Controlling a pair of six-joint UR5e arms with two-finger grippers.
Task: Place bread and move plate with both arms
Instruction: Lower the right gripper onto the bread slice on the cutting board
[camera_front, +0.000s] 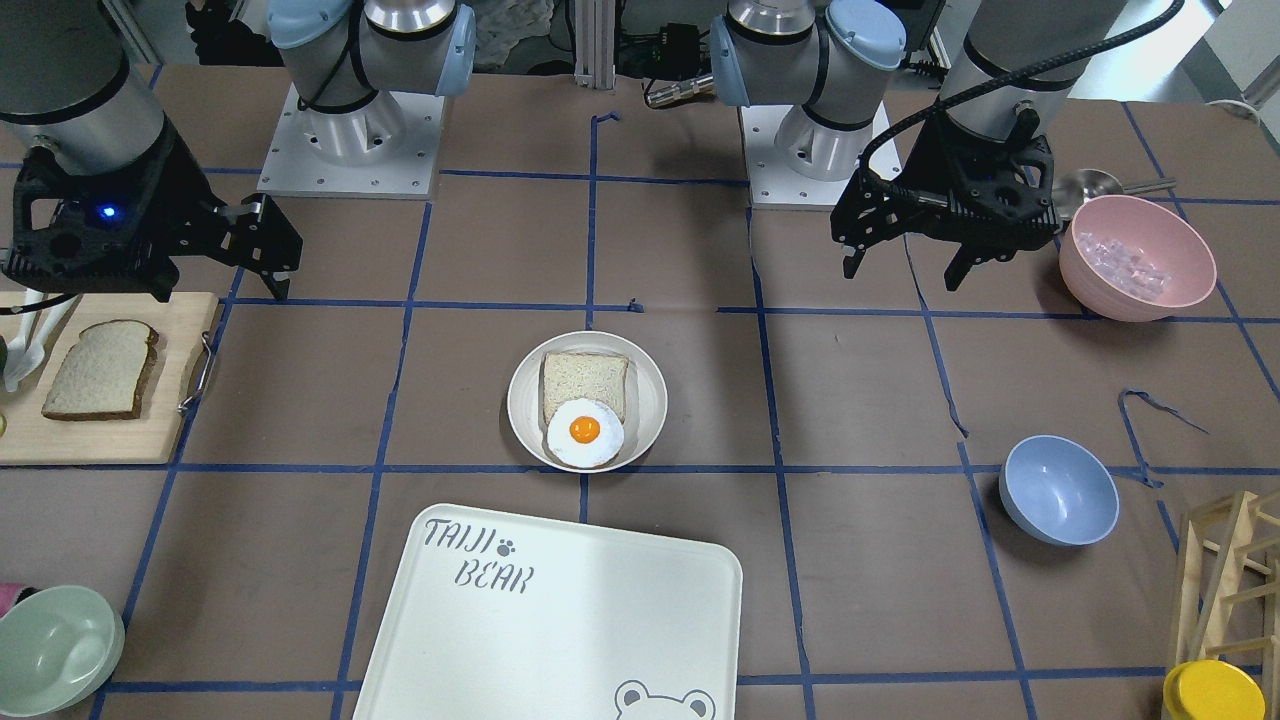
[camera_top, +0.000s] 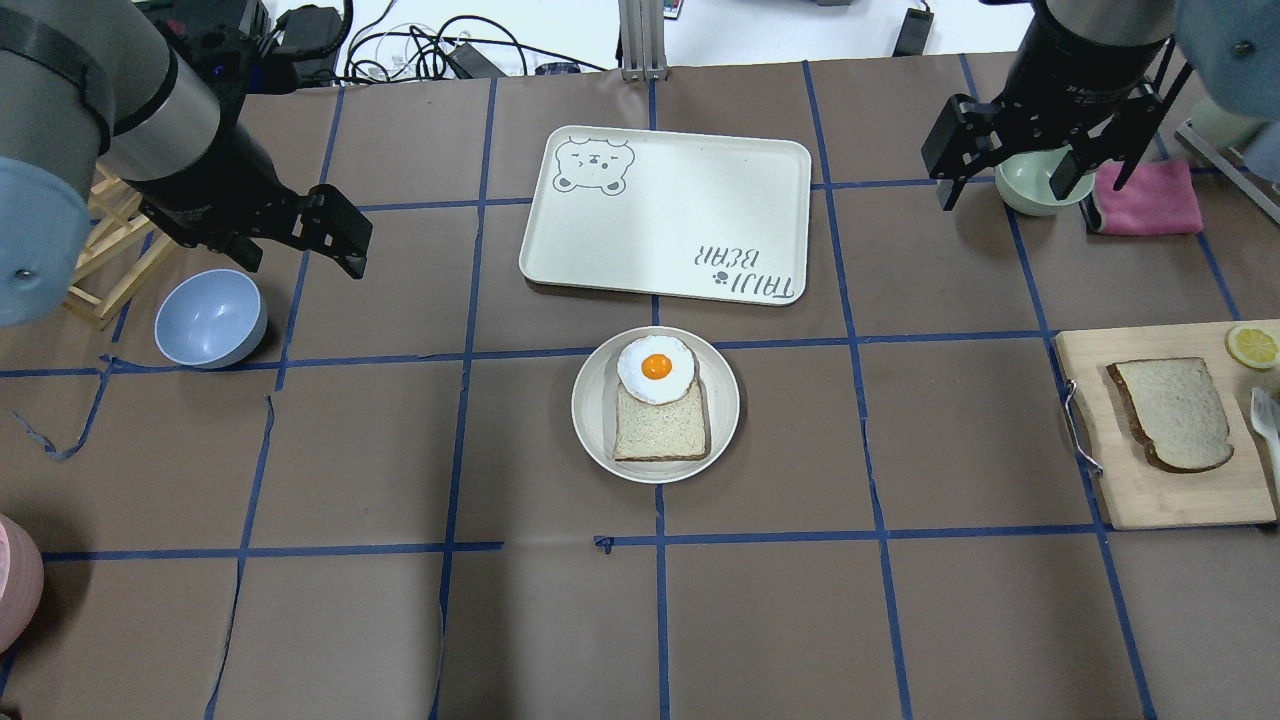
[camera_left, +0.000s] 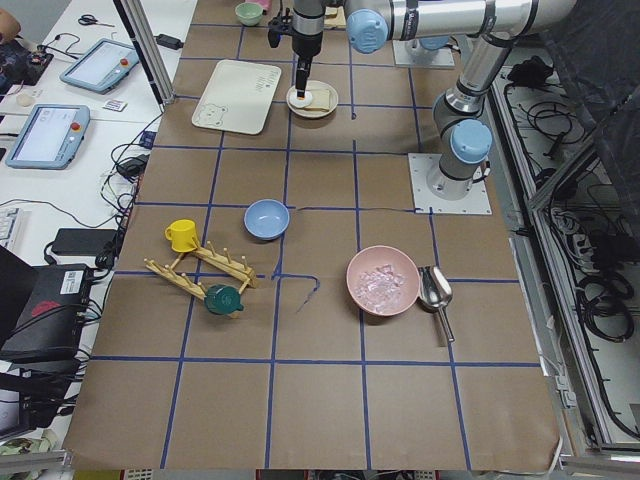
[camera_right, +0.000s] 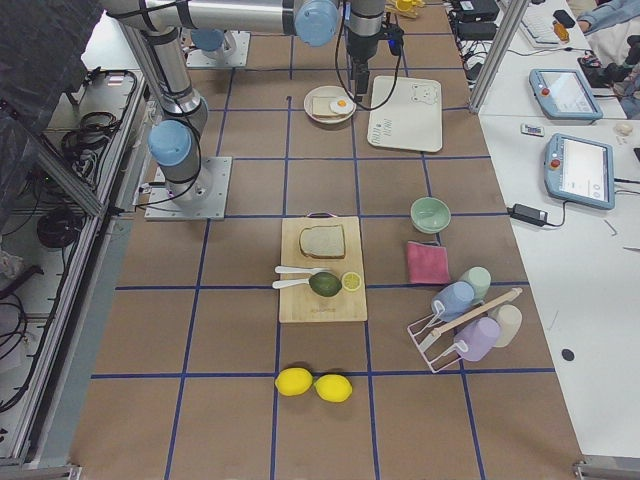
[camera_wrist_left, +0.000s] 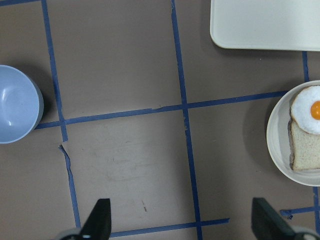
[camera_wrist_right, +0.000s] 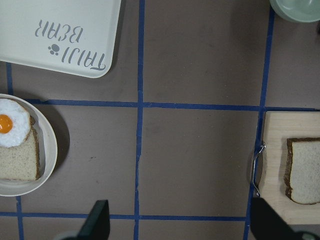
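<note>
Brown-crusted pale bread slice (camera_top: 1175, 413) on wooden board (camera_top: 1150, 500) at overhead right edge, round cream plate (camera_top: 590, 400) centre of surface (camera_top: 400, 450); left hand (camera_wrist_left: 182, 222) and right hand (camera_wrist_right: 181, 222) spread wide, empty.

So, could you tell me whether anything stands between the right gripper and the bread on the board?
Nothing visible does. The right gripper hangs open above the table, apart from the bread. The bread lies uncovered on the board, and the lemon slice sits off to the side at the board's edge.
</note>
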